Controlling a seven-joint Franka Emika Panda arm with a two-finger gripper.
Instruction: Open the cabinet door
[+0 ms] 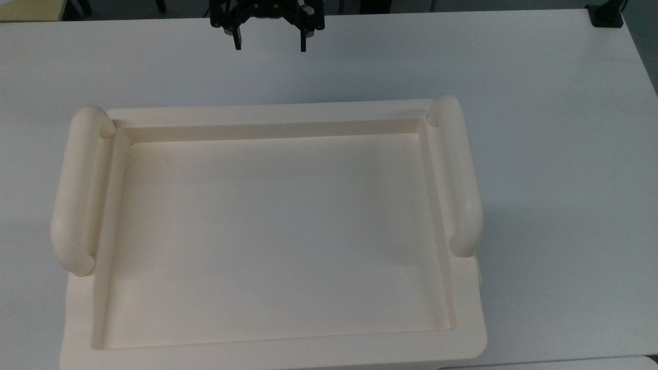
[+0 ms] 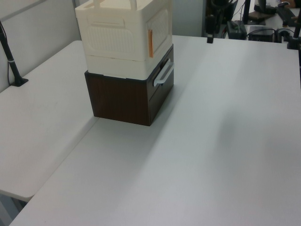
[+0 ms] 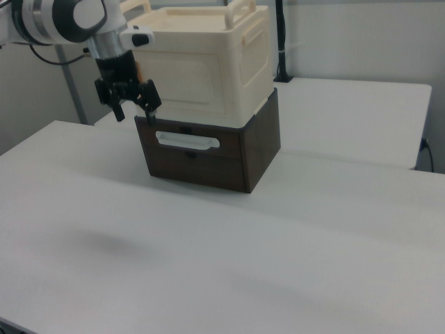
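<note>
The cream cabinet point(image 1: 465, 318) shows its recessed tray top and two tubular handles in the top view. It stands on a dark brown drawer unit point(image 2: 123, 101) point(image 3: 261, 149). The cabinet door point(image 3: 184, 85) point(image 2: 160, 27) is a cream panel with a raised rim on the face toward the arm, shut flat, with an orange mark point(image 2: 150, 43) at its edge. My gripper point(image 1: 270, 47) point(image 3: 133, 110) point(image 2: 209, 39) hangs open and empty a short way in front of that face, near the door's lower corner, apart from it.
The drawer unit carries a grey bar handle point(image 3: 186, 142) point(image 2: 163, 74) below the door. The white table point(image 1: 555, 154) stretches wide around the stack. A black pole point(image 2: 11, 61) stands on the side table, and a black clamp point(image 1: 606, 15) sits at the table's corner.
</note>
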